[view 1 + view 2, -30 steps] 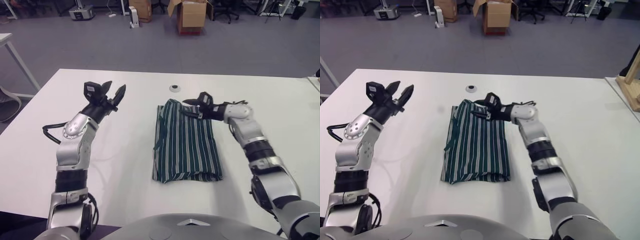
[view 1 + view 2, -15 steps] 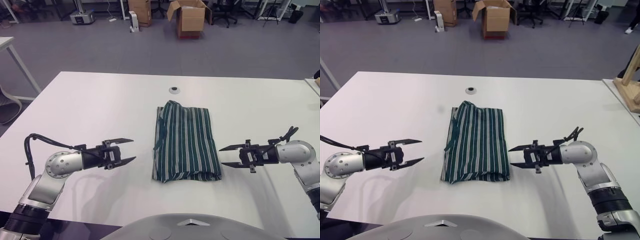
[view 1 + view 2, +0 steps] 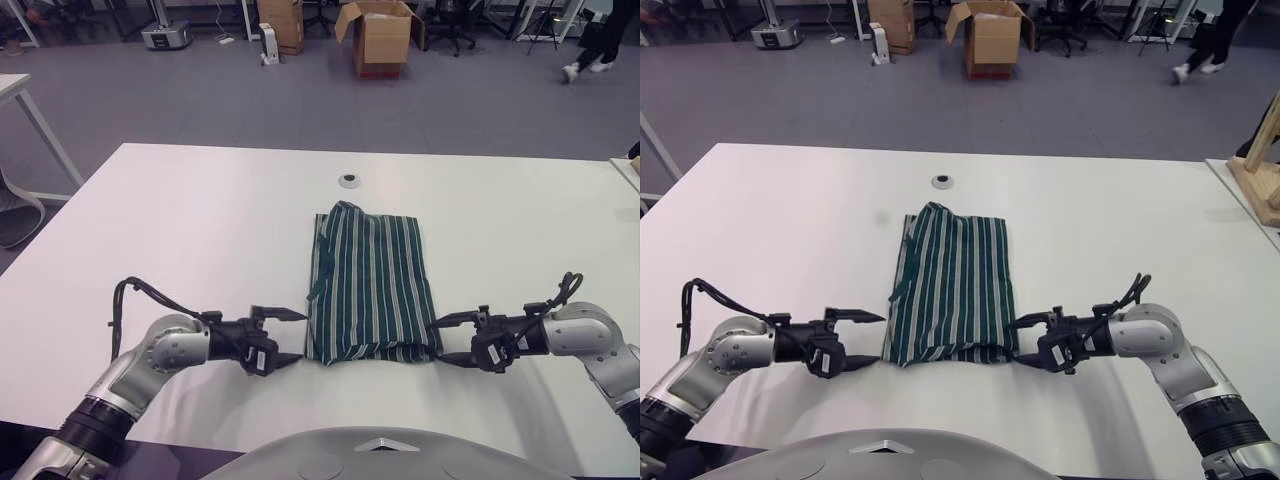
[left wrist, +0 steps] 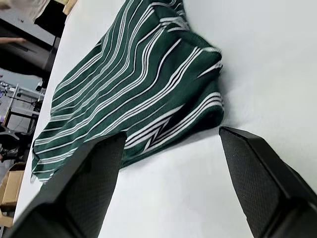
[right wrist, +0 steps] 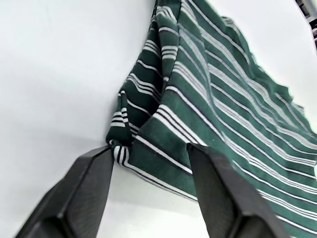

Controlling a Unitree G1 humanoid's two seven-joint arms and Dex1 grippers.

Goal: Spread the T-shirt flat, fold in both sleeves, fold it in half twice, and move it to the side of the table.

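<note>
Two tools are down low by the near end of your shirt (image 3: 372,285), one on each side. The shirt is green with white stripes. It lies folded in a long strip in the middle of the table (image 3: 200,220), with one short end near you.

Your left tool (image 3: 300,336) is just beside the near left corner. Its two fingers (image 4: 84,193) are spread wide with nothing in them. In the left wrist view you see that corner ahead of the gap between them.

Your right tool (image 3: 436,340) is at the near right corner. Its fingers (image 5: 86,193) are spread wide too. The corner sits right at their tips, but they are not closed on it.

A small round cap (image 3: 349,179) sits on the table just past the far end of the shirt.
</note>
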